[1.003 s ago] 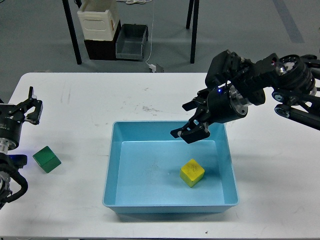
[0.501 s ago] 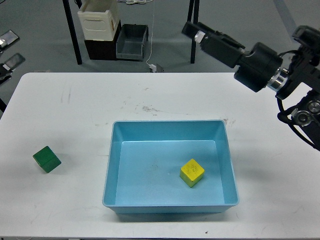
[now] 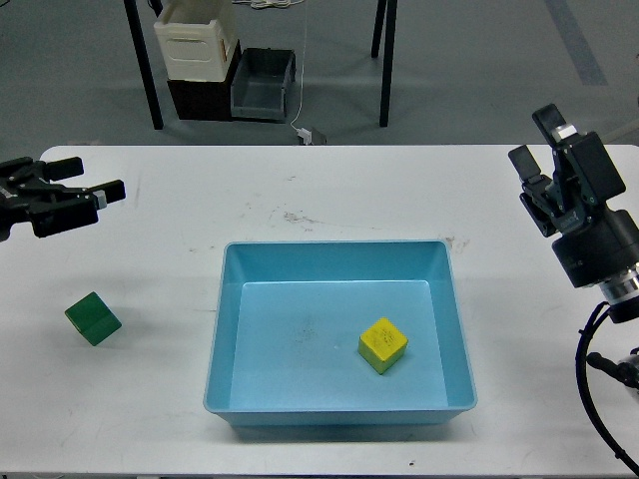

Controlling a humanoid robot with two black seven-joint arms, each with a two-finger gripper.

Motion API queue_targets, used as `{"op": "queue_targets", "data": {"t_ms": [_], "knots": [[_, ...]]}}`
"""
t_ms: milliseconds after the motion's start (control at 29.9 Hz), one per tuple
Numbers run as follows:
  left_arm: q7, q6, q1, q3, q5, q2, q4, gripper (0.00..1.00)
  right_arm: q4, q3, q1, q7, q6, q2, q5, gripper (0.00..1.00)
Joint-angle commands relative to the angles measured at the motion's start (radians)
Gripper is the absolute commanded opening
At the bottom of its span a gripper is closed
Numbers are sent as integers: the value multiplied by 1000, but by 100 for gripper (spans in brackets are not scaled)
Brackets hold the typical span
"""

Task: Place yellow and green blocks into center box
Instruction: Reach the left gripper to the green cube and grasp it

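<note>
At far left, above the white table point(image 3: 150, 399), the left gripper point(image 3: 95, 190) hovers with fingers spread, holding nothing. Below it sits the small green cube point(image 3: 93, 319) — on the tabletop, well apart from the shallow light-blue plastic box point(image 3: 225, 329). Inside the box, right of centre, lies the yellow cube point(image 3: 382, 344). At far right, the right gripper point(image 3: 540, 145) points up — fingers apart, empty.

light: bright, even overhead | shadows: soft, faint | glare: none | focus: sharp throughout
</note>
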State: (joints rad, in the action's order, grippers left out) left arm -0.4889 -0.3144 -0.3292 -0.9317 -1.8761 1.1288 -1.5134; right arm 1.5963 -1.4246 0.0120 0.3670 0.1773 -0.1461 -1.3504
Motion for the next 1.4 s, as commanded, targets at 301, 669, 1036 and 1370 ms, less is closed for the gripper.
{"op": "queue_targets", "data": {"t_ms": [301,669,1036,1370], "knots": [[0,-174,-258,441,-301,2,16,100,19,-39,163,15,-5,3,83,99],[0,-174,-266,496,-306,-104,179,100,19,-48,177,15,-15,3,83,99],[0,-174,-257,502,-306,-178,243,91,19,-48,178,15,-30,3,83,99],[0,-174,-266,580,-306,-182,262,55,17,-48,178,15,-45,5,83,99]]}}
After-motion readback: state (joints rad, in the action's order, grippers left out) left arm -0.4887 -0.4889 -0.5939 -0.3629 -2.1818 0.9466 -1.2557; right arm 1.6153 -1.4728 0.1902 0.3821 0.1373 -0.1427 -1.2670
